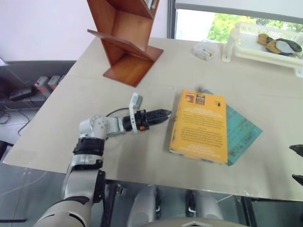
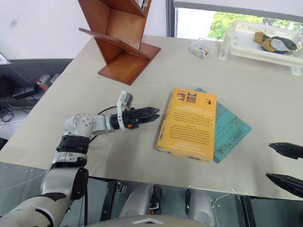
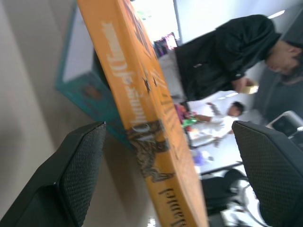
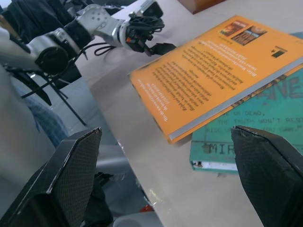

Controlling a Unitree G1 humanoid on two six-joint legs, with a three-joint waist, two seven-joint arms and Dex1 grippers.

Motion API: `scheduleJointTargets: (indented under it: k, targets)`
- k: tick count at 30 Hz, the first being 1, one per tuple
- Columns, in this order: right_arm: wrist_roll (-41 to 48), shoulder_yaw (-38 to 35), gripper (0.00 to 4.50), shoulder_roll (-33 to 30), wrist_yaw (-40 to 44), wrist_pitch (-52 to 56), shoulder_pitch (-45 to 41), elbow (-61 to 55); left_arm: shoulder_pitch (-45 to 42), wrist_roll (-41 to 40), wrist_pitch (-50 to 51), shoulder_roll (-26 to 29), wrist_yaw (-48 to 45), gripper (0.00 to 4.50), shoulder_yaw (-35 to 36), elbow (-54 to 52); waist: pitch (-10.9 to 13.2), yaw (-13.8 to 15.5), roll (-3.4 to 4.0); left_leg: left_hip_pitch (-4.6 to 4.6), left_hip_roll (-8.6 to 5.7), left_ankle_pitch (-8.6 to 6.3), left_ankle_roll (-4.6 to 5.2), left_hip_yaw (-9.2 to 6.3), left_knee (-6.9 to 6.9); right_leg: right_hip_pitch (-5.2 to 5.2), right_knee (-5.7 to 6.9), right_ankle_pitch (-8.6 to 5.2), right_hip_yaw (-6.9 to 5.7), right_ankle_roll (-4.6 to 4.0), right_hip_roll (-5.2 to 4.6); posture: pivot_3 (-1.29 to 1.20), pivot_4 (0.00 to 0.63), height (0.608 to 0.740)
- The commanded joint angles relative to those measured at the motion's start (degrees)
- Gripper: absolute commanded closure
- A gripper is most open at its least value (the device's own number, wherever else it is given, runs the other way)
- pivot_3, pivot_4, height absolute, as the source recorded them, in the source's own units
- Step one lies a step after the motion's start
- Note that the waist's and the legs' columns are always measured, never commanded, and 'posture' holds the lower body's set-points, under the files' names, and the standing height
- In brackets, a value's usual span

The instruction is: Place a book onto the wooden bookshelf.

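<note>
The book (image 1: 199, 126), thick with an orange-yellow cover, lies flat on the table near the front edge, resting on a thinner teal book (image 1: 244, 135). My left gripper (image 1: 163, 115) lies level just above the table and points at the book's left long edge, a short gap away. It is open: in the left wrist view the book's spine (image 3: 147, 118) shows between the two fingers. The wooden bookshelf (image 1: 125, 38) stands at the table's far left. My right gripper (image 2: 269, 161) hangs open and empty off the front right, apart from both books.
A white tray (image 1: 246, 45) with items in it stands at the far right by the window, a small clear container (image 1: 204, 51) beside it. A person in a dark jacket (image 3: 222, 56) is beyond the table. Bare tabletop (image 1: 156, 90) lies between shelf and books.
</note>
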Motion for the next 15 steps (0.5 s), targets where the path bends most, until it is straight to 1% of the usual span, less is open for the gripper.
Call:
scheduleJointTargets:
  k: [1, 6, 10, 15]
  targets:
    - [-0.7, -2.1, 0.00, 0.9, 0.3, -0.8, 0.0, -1.2, -3.7, 0.3, 3.4, -2.0, -1.2, 0.03, 0.6, 6.1, 0.0, 0.1, 0.00, -0.01, 0.00, 0.00, 0.00, -0.03, 0.00, 0.00, 0.00, 0.00, -0.03, 0.00, -0.01, 0.00, 0.150, 0.712]
    - [-2.3, -1.1, 0.00, 1.8, 0.0, -2.1, -0.6, -1.8, -6.1, 3.3, 5.1, -3.6, -5.8, 0.03, -3.9, 10.7, 0.0, 0.1, -0.01, -0.09, 0.00, 0.00, 0.00, -0.09, 0.00, -0.04, 0.00, 0.00, -0.11, -0.01, 0.02, 0.00, 0.150, 0.712]
    - [-3.2, -1.0, 0.00, 2.3, 0.5, -3.2, -1.1, -1.3, -9.4, 8.3, 1.9, -5.4, -10.5, 0.03, -8.1, 17.2, 0.0, 0.3, -0.01, -0.11, -0.03, 0.00, 0.00, -0.11, 0.01, -0.04, 0.00, 0.00, -0.15, -0.01, 0.02, 0.00, 0.150, 0.712]
    - [-4.5, -0.8, 0.00, 3.7, 0.8, -4.6, -0.7, -1.4, -12.3, 11.6, -1.3, -6.2, -19.5, 0.03, -11.3, 19.7, 0.0, 0.7, 0.00, -0.18, -0.04, -0.12, -0.21, -0.16, 0.07, -0.05, -0.01, 0.00, -0.21, -0.01, -0.04, 0.00, 0.150, 0.712]
